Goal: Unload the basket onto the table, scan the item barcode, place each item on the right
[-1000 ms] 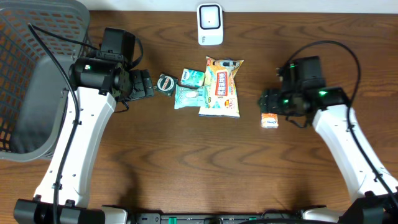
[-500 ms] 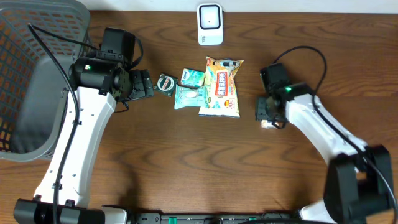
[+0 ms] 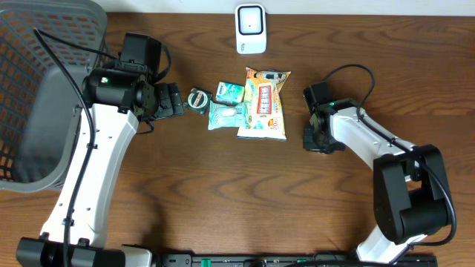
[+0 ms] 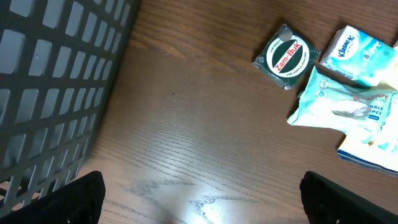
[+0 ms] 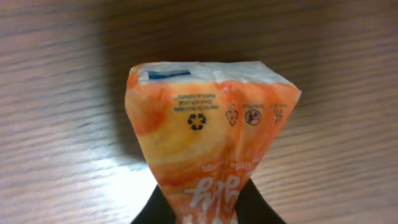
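Your right gripper point(image 5: 200, 205) is clenched on the small orange-and-white plastic packet point(image 5: 208, 130): the right wrist view shows the two dark fingers point(image 5: 152, 213) pinching its crumpled lower end, so that the packet fans out wider toward its white sealed edge with a blue mark and a row of recycling symbols. The overhead view tells you none of this. There the gripper sits nose-down on the brown wooden table point(image 3: 223, 200), right of the middle, and its body hides the packet completely. Whether the packet is touching the wood or lifted off it, neither view lets you tell. Your left gripper point(image 4: 199, 202) is released, its fingers spread wide at the two bottom corners of the left wrist view with nothing between them but bare tabletop. Just ahead of it lies the square green Zam-Buk pack point(image 4: 286, 57), then the teal Kleenex tissue pack point(image 4: 359, 53) and the pale teal wipes pouch point(image 4: 345, 106), the three close together, with the pouch overlapping the tissue pack's edge. The overhead view shows you the yellow-and-orange snack bag point(image 3: 265, 104) lying beside them, between the two grippers, and the white upright scanner point(image 3: 251, 30) at the far edge of the table, well apart from the held packet. The grey plastic mesh basket point(image 3: 44, 89) stands at the left end of the table.
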